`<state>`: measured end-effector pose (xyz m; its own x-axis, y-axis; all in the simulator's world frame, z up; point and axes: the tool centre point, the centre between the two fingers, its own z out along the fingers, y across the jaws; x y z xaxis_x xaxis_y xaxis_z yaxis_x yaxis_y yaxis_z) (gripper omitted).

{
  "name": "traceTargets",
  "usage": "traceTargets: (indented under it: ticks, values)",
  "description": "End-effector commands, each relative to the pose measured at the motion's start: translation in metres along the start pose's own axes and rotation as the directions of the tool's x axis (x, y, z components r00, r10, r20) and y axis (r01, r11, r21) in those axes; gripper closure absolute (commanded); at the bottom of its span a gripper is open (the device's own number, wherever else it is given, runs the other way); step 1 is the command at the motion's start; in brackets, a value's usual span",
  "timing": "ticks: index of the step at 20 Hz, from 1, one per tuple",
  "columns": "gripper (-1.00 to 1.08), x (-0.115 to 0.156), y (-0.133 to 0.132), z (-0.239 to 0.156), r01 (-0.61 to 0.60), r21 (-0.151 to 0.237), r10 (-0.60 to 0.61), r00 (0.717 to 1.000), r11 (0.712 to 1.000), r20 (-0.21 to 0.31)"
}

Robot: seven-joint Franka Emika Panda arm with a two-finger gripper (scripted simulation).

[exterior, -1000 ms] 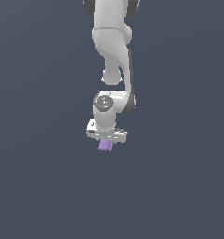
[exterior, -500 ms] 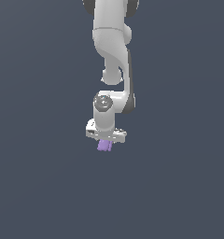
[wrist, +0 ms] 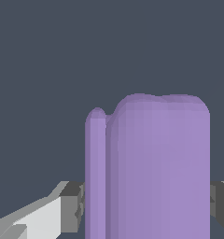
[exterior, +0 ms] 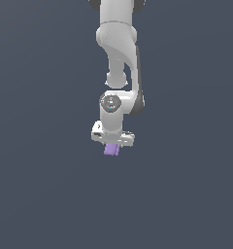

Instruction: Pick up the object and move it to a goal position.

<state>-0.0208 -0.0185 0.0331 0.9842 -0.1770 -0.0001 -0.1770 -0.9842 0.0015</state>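
Arm (exterior: 119, 58) hangs straight down over plain desk (exterior: 41, 194). Gripper (exterior: 112, 144) clamped on purple block (exterior: 111, 150); pads (wrist: 73, 205) press both sides. Block juts below fingertips, long axis along approach line (stepped edge visible wrist view). No goal marker visible.

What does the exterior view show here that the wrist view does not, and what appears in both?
Only the exterior view shows the whole white arm reaching down over the plain dark ground, with the claw at its tip. Only the wrist view shows the purple block close up: its rounded top, its narrow stepped edge, and a grey finger pad against each side. Both show the block gripped in the claw.
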Motion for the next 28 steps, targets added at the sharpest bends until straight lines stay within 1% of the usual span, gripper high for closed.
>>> traceTargets:
  ticks: [1, 7, 21, 28]
  values:
    - [1.08, -0.003, -0.009, -0.012, 0.001, 0.000, -0.001, 1.000, 1.000, -0.001]
    - [1.08, -0.013, -0.039, -0.057, 0.001, 0.001, -0.001, 1.000, 1.000, -0.001]
    - [1.08, -0.044, -0.136, -0.199, 0.003, -0.001, -0.003, 1.000, 1.000, -0.001]
    - [1.08, -0.054, -0.174, -0.253, 0.004, -0.001, -0.004, 1.000, 1.000, -0.001]
